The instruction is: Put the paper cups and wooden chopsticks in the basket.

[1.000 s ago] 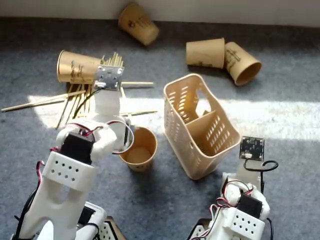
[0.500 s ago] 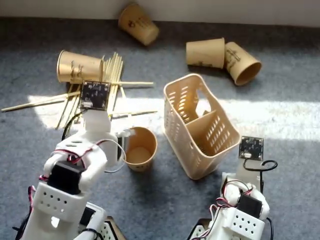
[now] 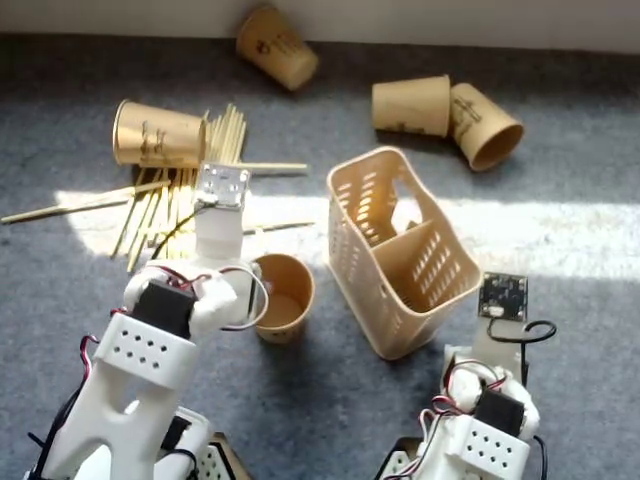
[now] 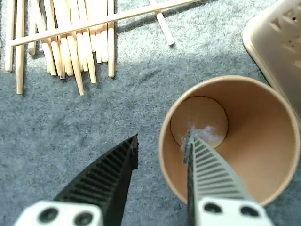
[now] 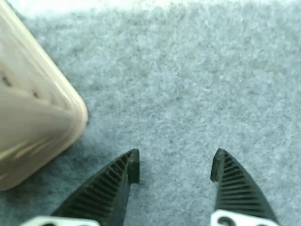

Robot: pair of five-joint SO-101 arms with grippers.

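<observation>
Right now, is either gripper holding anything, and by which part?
Nothing is held. The left gripper stands open astride the wall of the upright paper cup, one finger inside; the right gripper is open over carpet.

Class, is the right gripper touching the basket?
Apart. The right wrist view shows bare carpet between the open fingers of the right gripper and the corner of the basket.

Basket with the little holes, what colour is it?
The basket is pale cream-yellow, seen best in the high view.
</observation>
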